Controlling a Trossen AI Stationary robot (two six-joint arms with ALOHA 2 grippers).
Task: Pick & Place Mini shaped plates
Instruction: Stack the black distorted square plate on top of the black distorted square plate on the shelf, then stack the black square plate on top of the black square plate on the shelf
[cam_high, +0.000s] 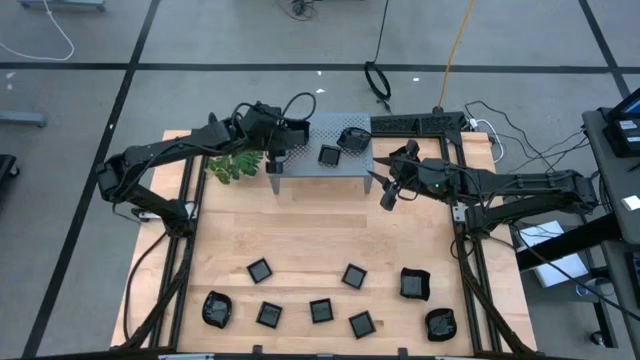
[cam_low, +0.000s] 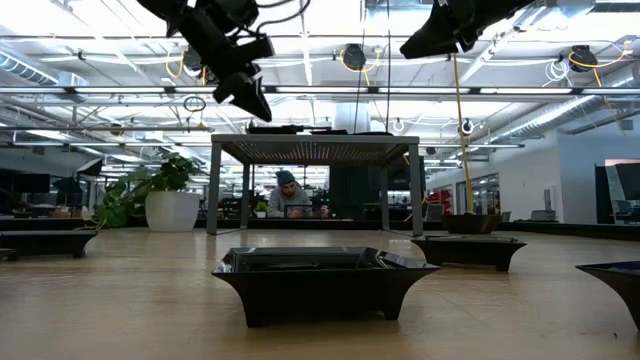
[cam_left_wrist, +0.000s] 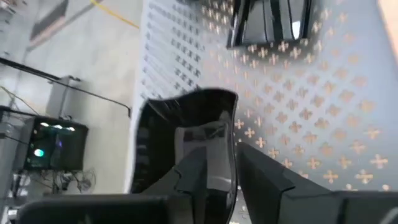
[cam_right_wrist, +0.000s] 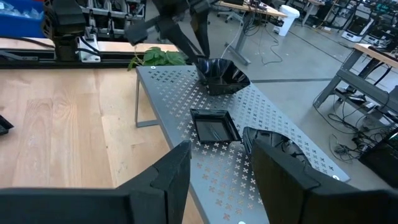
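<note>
Black plates: two on grey stand (cam_high: 325, 150), frame top centre; nine left on worktop (cam_high: 300, 235) below. Left gripper (cam_high: 276, 160) jaws around a plate (cam_left_wrist: 186, 130), grip uncertain; right gripper (cam_high: 388, 197) released.

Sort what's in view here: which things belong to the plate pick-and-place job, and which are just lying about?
Job:
- mini black plates on the table
- two plates on the grey perforated stand: square, rounded one
- left gripper at a third plate
- right gripper, open, beside the stand

Lying about:
- green leafy sprig
- cables on the floor
</note>
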